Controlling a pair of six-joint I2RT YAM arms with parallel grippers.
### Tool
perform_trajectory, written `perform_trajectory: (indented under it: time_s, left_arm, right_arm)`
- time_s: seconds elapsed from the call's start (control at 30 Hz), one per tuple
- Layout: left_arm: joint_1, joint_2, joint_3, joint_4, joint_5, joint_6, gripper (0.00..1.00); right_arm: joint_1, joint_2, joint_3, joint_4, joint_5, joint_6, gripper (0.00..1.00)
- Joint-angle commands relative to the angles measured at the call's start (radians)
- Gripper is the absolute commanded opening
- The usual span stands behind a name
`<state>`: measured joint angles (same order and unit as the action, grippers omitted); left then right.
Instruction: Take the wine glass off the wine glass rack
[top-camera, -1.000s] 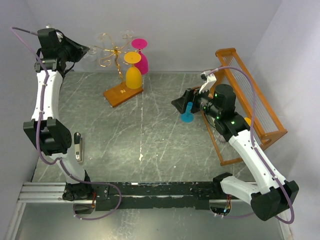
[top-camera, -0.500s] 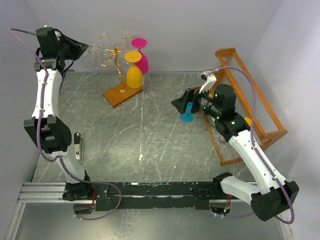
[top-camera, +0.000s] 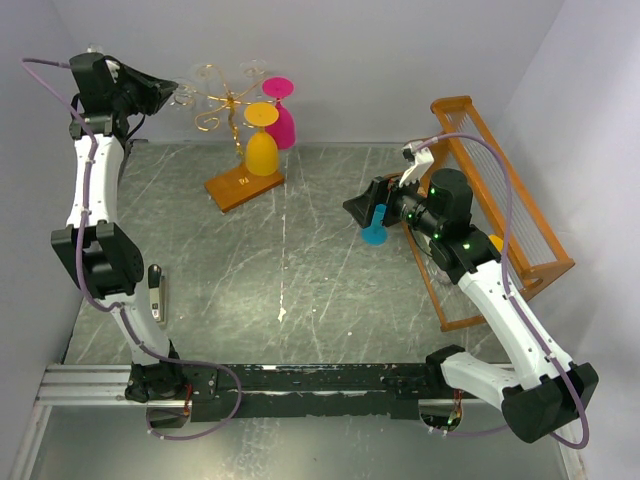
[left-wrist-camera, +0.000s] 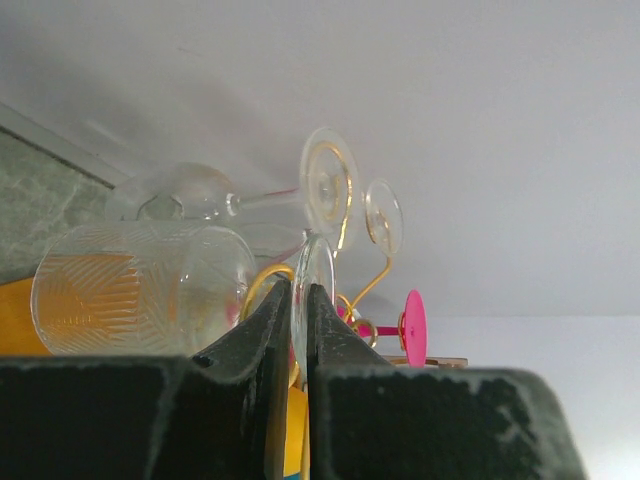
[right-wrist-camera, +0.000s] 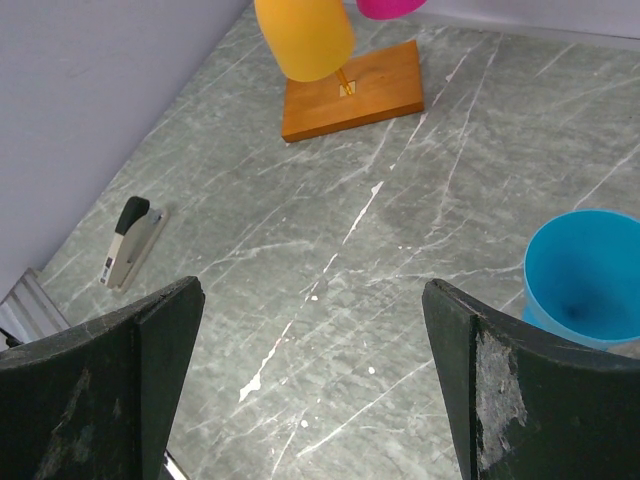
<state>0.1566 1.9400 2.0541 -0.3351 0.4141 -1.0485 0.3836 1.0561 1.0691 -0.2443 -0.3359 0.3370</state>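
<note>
At the table's (top-camera: 330, 290) far side, left of centre, stands the thin gold wire wine glass rack (top-camera: 232, 105), its wooden base mark unreadable. One clear patterned wine glass (left-wrist-camera: 140, 290) hangs upside down, bowl below the left gripper (left-wrist-camera: 301, 298), whose jaws pinch its foot edge-on. The right gripper (right-wrist-camera: 310, 295), jaws spread, sits well apart.

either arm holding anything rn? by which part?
Left gripper is shut on a clear wine glass, pinching the edge of its foot. Right gripper is open, holding nothing.
</note>
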Motion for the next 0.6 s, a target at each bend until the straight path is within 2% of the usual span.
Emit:
perform_trajectory:
  time_s: [0.0, 0.23, 0.57]
  left_arm:
    - [-0.002, -0.027, 0.036, 0.107, 0.069, -0.01, 0.07]
    - [-0.001, -0.008, 0.067, 0.093, 0.065, -0.024, 0.07]
    - [-0.008, 0.025, 0.096, 0.143, 0.132, -0.081, 0.07]
  right_arm:
    - [0.001, -0.017, -0.006, 0.018, 0.007, 0.0, 0.92]
    - [0.001, -0.017, 0.002, 0.016, 0.004, 0.004, 0.92]
    - [0.001, -0.009, 0.008, 0.016, -0.001, 0.006, 0.92]
